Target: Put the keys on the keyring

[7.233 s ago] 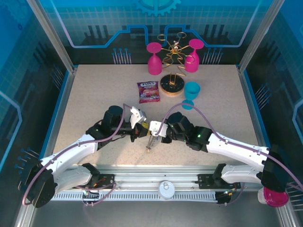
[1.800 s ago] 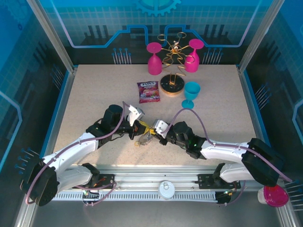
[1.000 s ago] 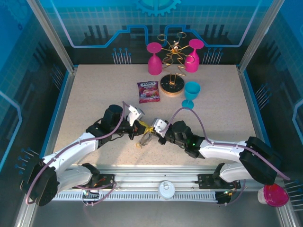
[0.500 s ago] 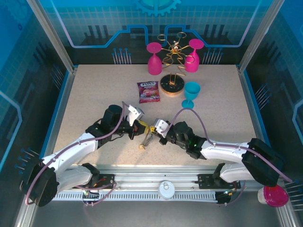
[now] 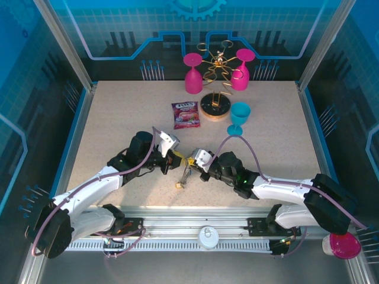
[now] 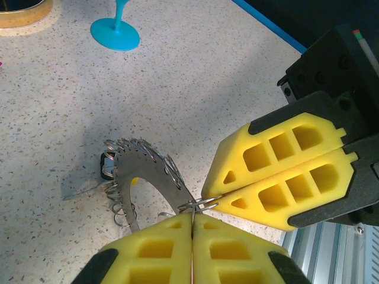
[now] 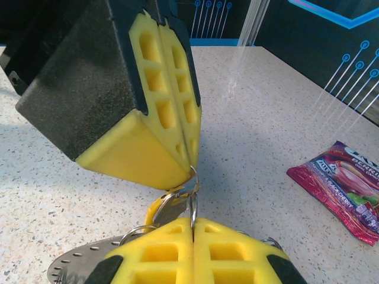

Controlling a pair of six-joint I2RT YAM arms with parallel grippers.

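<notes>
left gripper was clamped tight on a wire loop of the keyring | right gripper was closed on that rim too, tip to tip | yellow-tagged key was hung at its low end | candy packet was seen beyond

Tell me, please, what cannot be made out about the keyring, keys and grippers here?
- Left wrist view: the keyring covers most of the keys; their number is unclear.
- Right wrist view: the right gripper and the bottom edge cut off most of the keyring.
- Top view: keys too small to separate.
- Left wrist view: the shut left gripper hides what it pinches.
</notes>
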